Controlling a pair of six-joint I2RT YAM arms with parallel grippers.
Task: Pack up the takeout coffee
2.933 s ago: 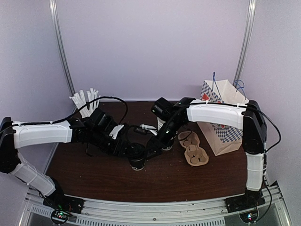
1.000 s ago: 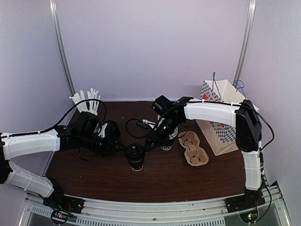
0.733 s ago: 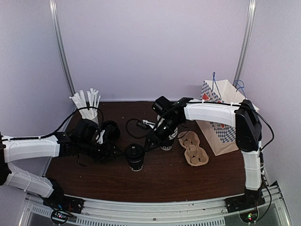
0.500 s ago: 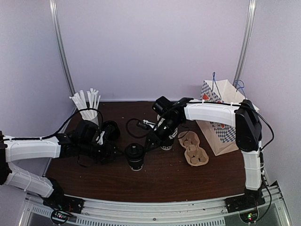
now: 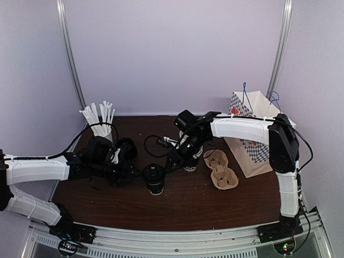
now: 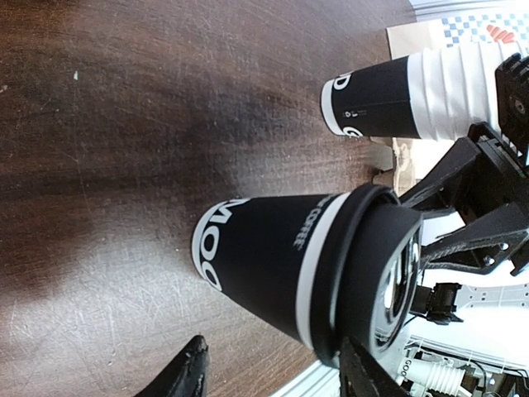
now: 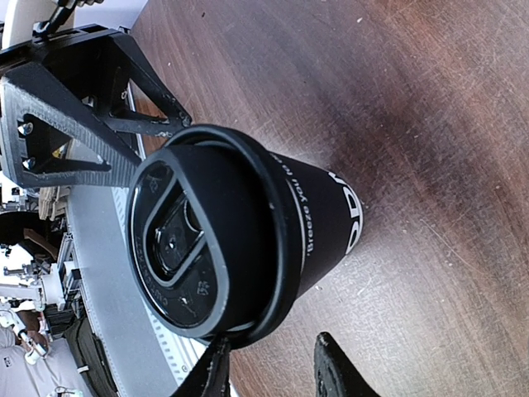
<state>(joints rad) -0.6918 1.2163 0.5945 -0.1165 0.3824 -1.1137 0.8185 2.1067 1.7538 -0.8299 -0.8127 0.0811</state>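
The coffee point(image 5: 154, 178) stands upright and lidded near the centre of the table point(image 5: 183, 207), with neither arm holding it. The left gripper point(image 6: 273, 382) waits at its 9 o'clock, roughly half open and empty, and the right gripper point(image 7: 269, 374) at its 1 o'clock, partly open and also empty. It probably stands free so the right arm can take it, being nearer the carrier point(image 5: 220, 170) at 3 o'clock and the bag point(image 5: 255, 141) at 2.

lidded coffee point(image 5: 154, 178) x1, cup stack point(image 6: 430, 89) x1, stick cup point(image 5: 100, 124) x1, carrier point(image 5: 221, 171) x1, bag point(image 5: 257, 141) x1
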